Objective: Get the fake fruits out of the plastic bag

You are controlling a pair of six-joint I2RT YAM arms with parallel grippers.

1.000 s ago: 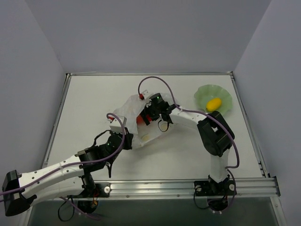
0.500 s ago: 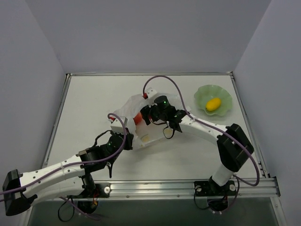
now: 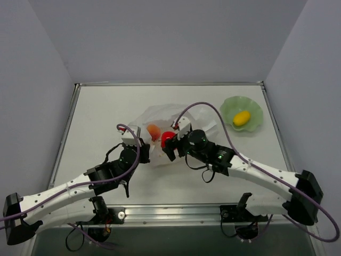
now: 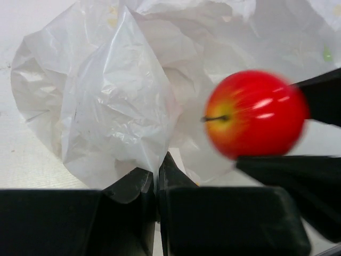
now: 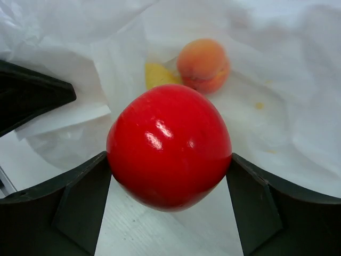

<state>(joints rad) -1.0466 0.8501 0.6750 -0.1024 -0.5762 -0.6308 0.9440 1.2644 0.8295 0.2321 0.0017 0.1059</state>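
While my left gripper (image 4: 157, 178) is pinched tight on a fold of the plastic bag (image 4: 112, 101) at its near edge, my right gripper (image 5: 169, 178) clasps the red apple (image 5: 169, 146) between its two fingers, one pressed to each side. From the top camera I see the apple over the middle of the bag, around the middle of the table (image 3: 101, 112). Behind the apple the peach (image 5: 203, 65) lies on the bag's crumpled plastic, with a yellow fruit (image 5: 156, 74) touching its left side, half hidden. Well apart at the far right, a yellow oval fruit (image 3: 242, 117) rests in the pale green dish (image 3: 228, 108)
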